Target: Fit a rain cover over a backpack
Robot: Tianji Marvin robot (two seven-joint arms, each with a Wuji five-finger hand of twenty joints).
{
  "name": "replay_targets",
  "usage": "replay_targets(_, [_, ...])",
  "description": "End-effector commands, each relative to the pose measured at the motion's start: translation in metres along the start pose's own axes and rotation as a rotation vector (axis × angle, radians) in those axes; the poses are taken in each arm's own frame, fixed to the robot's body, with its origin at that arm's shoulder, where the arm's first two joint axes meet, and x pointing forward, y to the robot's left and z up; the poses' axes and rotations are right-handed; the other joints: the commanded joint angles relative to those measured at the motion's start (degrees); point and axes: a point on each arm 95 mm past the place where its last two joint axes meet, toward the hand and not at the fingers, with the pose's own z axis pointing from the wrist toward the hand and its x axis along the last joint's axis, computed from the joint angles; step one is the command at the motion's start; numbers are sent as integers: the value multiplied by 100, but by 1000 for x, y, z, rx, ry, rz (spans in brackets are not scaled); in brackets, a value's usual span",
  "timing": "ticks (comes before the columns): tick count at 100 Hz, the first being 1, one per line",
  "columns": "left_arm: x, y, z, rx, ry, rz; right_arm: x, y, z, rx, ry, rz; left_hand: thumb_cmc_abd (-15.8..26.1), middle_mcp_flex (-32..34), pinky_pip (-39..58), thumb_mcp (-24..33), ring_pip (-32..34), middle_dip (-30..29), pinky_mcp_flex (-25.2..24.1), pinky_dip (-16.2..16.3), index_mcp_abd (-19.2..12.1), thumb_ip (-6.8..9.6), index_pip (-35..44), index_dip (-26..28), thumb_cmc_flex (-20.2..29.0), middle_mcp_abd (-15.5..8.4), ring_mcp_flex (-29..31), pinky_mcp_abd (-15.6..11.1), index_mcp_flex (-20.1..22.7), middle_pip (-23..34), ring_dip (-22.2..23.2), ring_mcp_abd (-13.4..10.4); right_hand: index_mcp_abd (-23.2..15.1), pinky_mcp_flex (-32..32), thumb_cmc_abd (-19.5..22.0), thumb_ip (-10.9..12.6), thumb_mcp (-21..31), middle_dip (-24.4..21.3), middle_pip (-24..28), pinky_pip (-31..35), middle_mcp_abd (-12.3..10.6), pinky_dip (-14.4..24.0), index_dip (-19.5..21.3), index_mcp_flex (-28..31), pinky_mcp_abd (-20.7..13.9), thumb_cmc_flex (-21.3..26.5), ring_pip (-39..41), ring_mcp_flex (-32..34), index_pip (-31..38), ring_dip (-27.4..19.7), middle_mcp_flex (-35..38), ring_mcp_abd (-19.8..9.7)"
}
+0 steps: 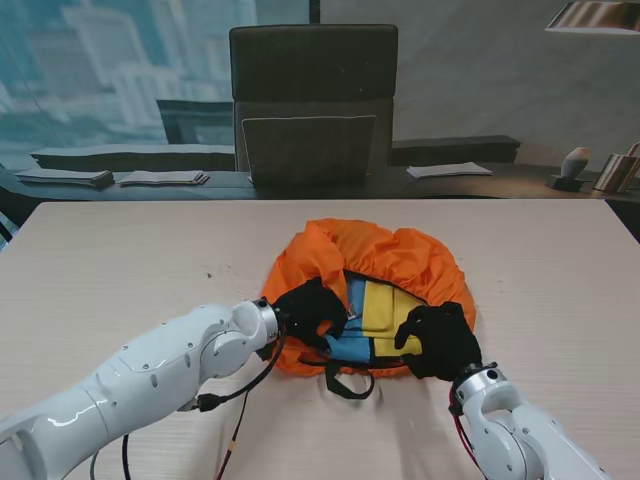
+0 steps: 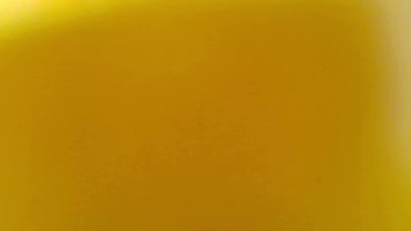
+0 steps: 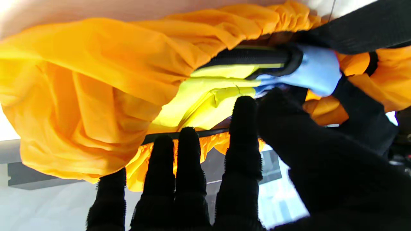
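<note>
The orange rain cover (image 1: 385, 255) is draped over a yellow and blue backpack (image 1: 375, 315) in the middle of the table. The pack shows through the cover's opening on the side nearer to me. My black-gloved left hand (image 1: 310, 308) is closing on the cover's left rim, and orange fabric (image 2: 205, 115) fills the left wrist view. My right hand (image 1: 440, 340) rests on the cover's near right rim. Its fingers (image 3: 189, 166) are stretched out against the elastic rim (image 3: 199, 132), beside the yellow panel (image 3: 205, 99) and blue panel (image 3: 316, 72), and grip nothing.
A black strap loop (image 1: 350, 385) sticks out from under the pack toward me. The light wooden table (image 1: 120, 260) extends to both sides. A dark chair (image 1: 313, 100) stands behind the far edge, with papers (image 1: 160, 178) on a ledge beyond.
</note>
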Motion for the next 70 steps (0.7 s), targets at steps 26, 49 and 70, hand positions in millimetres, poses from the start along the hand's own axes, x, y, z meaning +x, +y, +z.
replay_targets(26, [-1, -23, -21, 147, -102, -157, 9, -8, 2, 81, 41, -96, 181, 899, 3991, 2127, 1070, 518, 129, 547, 742, 501, 1295, 2336, -353, 635, 2098, 285, -893, 1038, 535, 558, -242, -129, 270, -149, 9, -155, -150, -459, -387, 42, 149, -401, -160, -122, -278, -540, -458, -208, -849, -336])
replay_targets(49, [-5, -28, -26, 232, -153, -304, 11, -10, 9, 146, 21, -220, -260, 1402, 4312, 2773, 1431, 1152, 1154, 631, 1049, 581, 1417, 2806, -466, 780, 2829, 309, -671, 1235, 723, 659, -428, -156, 641, 656, -299, -520, -773, -1268, -440, 181, 662, -900, -310, -521, -927, -1055, -1301, -569, -1595, -501])
replay_targets(70, [-5, -26, -24, 280, -179, -449, 17, -17, 18, 196, -20, -289, -650, 1904, 4454, 3105, 1884, 1732, 2129, 523, 1575, 359, 1556, 2751, -268, 1007, 3454, 804, -463, 1231, 1045, 900, -637, -179, 686, 665, -533, -848, -1590, -1651, -394, 292, 711, -1332, -369, -609, -1165, -1180, -1475, -703, -1599, -533])
